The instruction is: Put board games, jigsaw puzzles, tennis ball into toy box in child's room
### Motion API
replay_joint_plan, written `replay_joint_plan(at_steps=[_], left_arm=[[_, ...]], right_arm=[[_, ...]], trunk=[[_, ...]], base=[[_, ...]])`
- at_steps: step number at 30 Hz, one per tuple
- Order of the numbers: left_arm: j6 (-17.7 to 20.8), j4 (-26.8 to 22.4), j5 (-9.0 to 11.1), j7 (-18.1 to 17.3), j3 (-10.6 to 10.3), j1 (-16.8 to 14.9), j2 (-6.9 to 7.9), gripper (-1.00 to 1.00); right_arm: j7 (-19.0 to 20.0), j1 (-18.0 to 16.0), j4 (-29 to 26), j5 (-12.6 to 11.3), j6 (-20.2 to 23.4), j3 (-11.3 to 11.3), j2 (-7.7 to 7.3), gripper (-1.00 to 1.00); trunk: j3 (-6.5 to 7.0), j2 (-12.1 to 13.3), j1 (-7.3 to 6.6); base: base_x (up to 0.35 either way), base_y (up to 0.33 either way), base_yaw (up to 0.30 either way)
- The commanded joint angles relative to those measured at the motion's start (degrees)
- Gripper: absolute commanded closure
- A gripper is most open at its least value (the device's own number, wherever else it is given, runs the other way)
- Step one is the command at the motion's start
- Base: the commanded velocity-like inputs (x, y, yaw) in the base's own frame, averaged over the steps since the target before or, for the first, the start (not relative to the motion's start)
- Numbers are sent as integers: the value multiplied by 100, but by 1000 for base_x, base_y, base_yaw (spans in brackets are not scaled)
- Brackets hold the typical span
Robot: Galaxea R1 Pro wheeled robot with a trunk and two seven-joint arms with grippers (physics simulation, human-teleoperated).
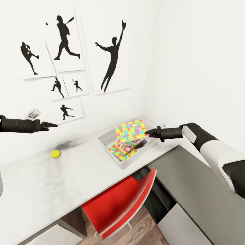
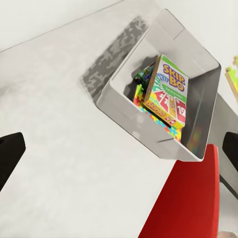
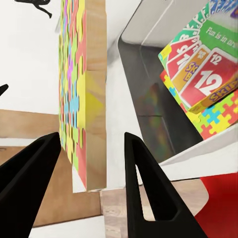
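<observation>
Placing the second puzzle [image 1: 131,130]: the right gripper [image 1: 147,132] is clamped on its edge, holding it tilted over the box [image 1: 108,137]. Next, lower and release it onto the "SKIP-BO" game [image 2: 168,91], which also reads "12". The ball [image 1: 55,154] remains on the table [image 1: 51,190]; the left gripper [image 1: 54,125] appears open.

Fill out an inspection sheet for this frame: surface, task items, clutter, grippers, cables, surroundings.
Surface: grey-white table, joined to a lower grey unit.
Task items: toy box holds the SKIP-BO box on one puzzle; second puzzle held tilted over it; ball loose on the table.
Clutter: nothing seen.
Grippers: right gripper at the second puzzle's edge, grip unclear; left gripper open, empty.
Cables: nothing seen.
Surroundings: red chair, silhouette posters, wood floor.
</observation>
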Motion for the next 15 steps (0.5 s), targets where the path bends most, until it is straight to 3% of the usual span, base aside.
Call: replay_joint_plan(at_steps=[1, 15], left_arm=[[57, -2, -60, -54, 10, -7, -3, -100], [57, -2, -75, -54, 9, -7, 0, -100]], right_arm=[[29, -4, 0, 0, -10, 19, -18, 100], [-12, 10, 1, 0, -99, -97, 26, 100]], trunk=[[-12, -12, 4], [-106, -12, 4]], base=[[0, 0, 0], [0, 0, 0]])
